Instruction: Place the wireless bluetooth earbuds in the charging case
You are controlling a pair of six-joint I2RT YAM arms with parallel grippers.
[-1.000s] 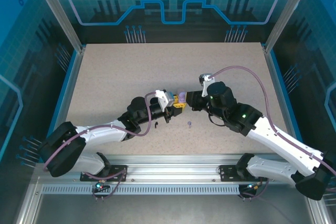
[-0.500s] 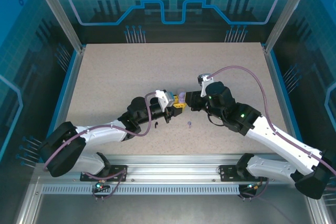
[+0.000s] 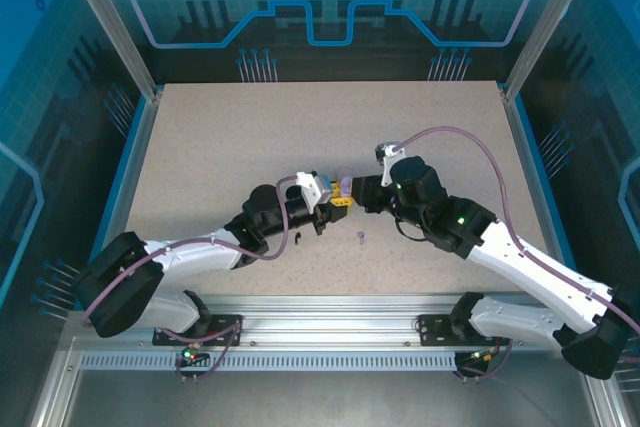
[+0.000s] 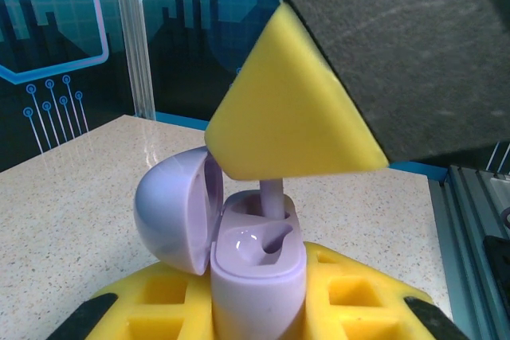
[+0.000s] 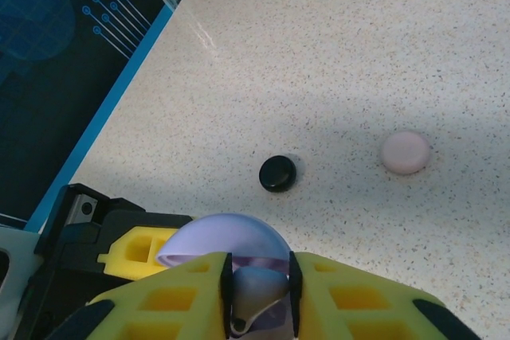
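Left wrist, lilac earbud [image 4: 271,195] upright in case [image 4: 256,280]

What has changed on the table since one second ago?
The right gripper has moved slightly down at the open lilac case, a lilac earbud between its fingers. The left gripper stays shut on the case; the loose lilac earbud on the table did not move.

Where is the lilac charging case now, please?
The lilac case is mid-table in the top view, clamped by the left gripper, with the right gripper just to its right.
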